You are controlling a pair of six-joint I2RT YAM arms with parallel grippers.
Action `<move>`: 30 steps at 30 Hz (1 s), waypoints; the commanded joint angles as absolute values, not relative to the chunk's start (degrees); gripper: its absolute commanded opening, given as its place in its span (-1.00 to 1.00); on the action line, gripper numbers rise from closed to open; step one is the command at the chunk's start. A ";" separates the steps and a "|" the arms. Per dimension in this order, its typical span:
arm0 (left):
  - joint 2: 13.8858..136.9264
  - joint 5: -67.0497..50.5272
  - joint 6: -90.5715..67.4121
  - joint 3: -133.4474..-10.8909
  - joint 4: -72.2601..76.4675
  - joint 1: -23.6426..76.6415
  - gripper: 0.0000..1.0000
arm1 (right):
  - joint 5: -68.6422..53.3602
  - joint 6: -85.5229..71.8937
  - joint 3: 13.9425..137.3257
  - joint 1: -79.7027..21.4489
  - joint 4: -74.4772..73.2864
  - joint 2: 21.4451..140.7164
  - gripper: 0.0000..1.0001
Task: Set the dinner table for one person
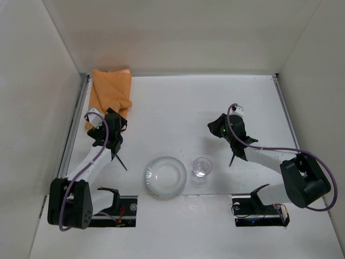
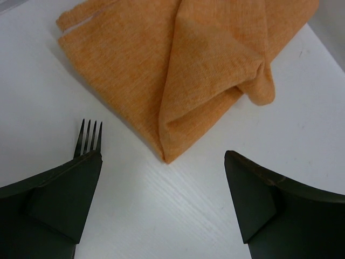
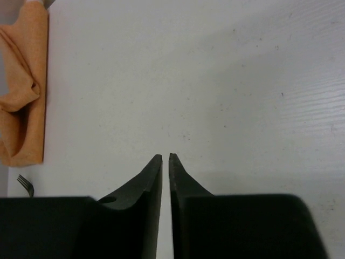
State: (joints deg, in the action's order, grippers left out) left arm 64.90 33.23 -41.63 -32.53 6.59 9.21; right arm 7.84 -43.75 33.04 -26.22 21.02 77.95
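Observation:
The white dinner table (image 1: 178, 102) carries a clear plate (image 1: 165, 176) at the near middle, with a clear glass (image 1: 201, 168) just right of it. A crumpled orange cloth (image 1: 110, 91) lies at the far left. My left gripper (image 1: 115, 117) is open and empty, just short of the cloth's near corner (image 2: 178, 81). Black fork tines (image 2: 89, 135) stick out past its left finger on the table, and the fork also shows in the right wrist view (image 3: 26, 185). My right gripper (image 1: 212, 127) is shut and empty over bare table (image 3: 165, 157).
Metal rails (image 1: 73, 135) run along the table's side edges, and white walls enclose three sides. The arm bases (image 1: 116, 208) sit at the near edge. The cloth also shows at the left edge of the right wrist view (image 3: 24, 97).

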 commanded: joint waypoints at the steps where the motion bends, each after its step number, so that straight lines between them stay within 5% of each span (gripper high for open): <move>1: 69.07 34.89 -40.34 -36.64 14.05 6.99 1.00 | 6.68 -43.24 35.33 -26.76 22.76 78.66 -0.61; 5: 73.38 31.48 -41.57 -39.19 17.05 4.62 0.91 | 6.24 -42.01 36.03 -26.94 22.50 79.36 -0.01; 8: 76.19 28.48 -42.10 -41.48 17.84 2.95 0.04 | 5.19 -42.10 36.47 -27.46 22.50 79.89 0.13; 9: 77.07 27.95 -42.71 -41.83 18.36 2.16 -0.05 | 5.01 -42.01 36.65 -27.81 22.50 79.98 0.14; 15: 85.85 16.54 -47.02 -46.48 22.59 -4.26 0.35 | 4.49 -41.84 37.70 -29.13 22.50 81.91 0.15; 19: 92.10 15.64 -47.90 -50.70 21.36 -5.32 0.39 | 4.13 -41.05 38.32 -29.75 22.32 82.79 0.15; 23: 98.16 15.47 -48.69 -53.78 19.96 -5.58 0.05 | 4.13 -40.96 38.67 -29.92 21.88 82.88 0.15; 27: 102.12 15.12 -48.17 -57.30 18.90 -3.74 -0.08 | 4.13 -40.87 38.67 -29.84 21.80 83.14 0.14; 30: 103.53 14.59 -46.94 -58.97 18.90 -1.81 -0.49 | 4.13 -40.69 38.76 -29.92 21.80 83.32 0.14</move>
